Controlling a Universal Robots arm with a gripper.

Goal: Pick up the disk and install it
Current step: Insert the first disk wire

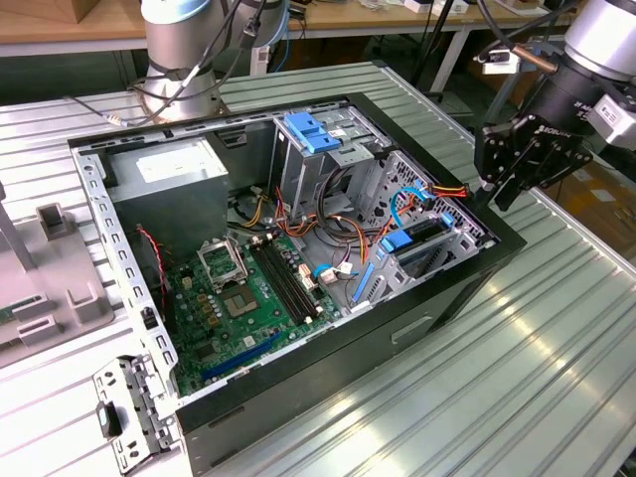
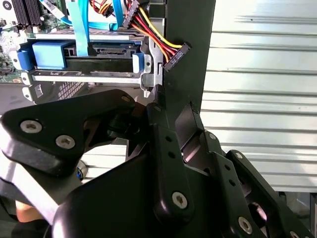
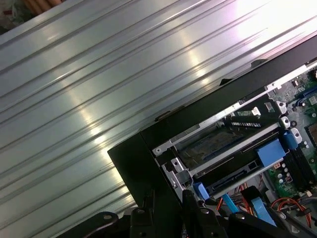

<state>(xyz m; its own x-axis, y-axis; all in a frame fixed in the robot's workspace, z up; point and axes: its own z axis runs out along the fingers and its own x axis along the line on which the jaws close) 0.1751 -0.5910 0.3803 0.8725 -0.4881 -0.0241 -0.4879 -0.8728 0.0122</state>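
Note:
The disk [image 1: 422, 237] lies in the lower drive bay at the corner of the open computer case [image 1: 467, 268] on the exterior view's right. Its blue carrier rails show at both ends, and a blue cable runs to its rear. In the second wrist view the disk [image 2: 99, 63] sits level between the bay's metal guides; in the first wrist view the disk [image 3: 233, 171] is inside the same slot. My black gripper [image 1: 495, 189] hovers just outside that corner, over the case's black wall, holding nothing. Both wrist views show the gripper [image 2: 161, 111] [image 3: 168, 206] close to the wall's edge.
A grey power-supply box [image 1: 169, 169], a blue bracket [image 1: 313, 132] on the upper drive cage, the green motherboard [image 1: 238, 298] and loose red, yellow and orange cables [image 1: 442, 189] crowd the case. A grey fixture [image 1: 50, 268] stands on the exterior view's left. The ribbed metal table [image 1: 517, 378] lies around it.

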